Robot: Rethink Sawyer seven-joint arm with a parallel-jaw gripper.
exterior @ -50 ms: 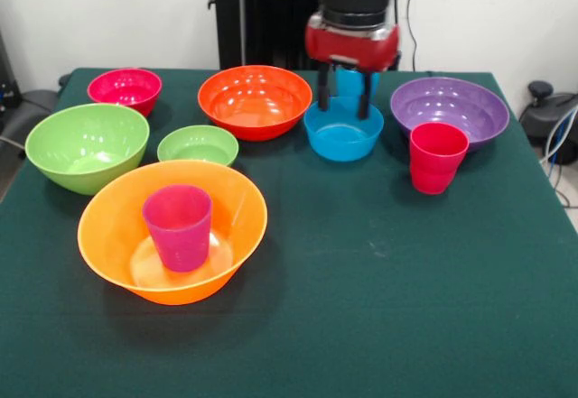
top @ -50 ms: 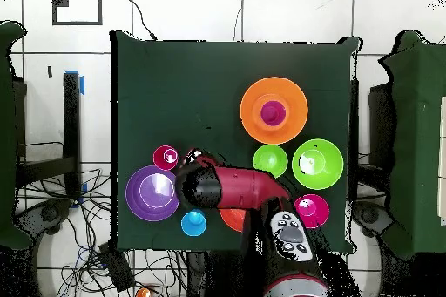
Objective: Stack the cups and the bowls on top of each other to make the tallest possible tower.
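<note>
On the dark green cloth-covered table (exterior @ -50 ms: pixel 379 308), by a white wall, the gripper (exterior @ -50 ms: pixel 342 100) stands spread over the small glossy blue plastic bowl (exterior @ -50 ms: pixel 343 136).

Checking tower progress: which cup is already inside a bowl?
The purple-magenta cup, upright in the large orange bowl. The red-pink cup stands on the table.

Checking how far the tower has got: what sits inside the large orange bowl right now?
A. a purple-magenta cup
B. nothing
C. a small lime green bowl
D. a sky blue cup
A: the purple-magenta cup stands upright inside the large orange bowl, while the end effector hangs over the small blue bowl across the table.
</note>
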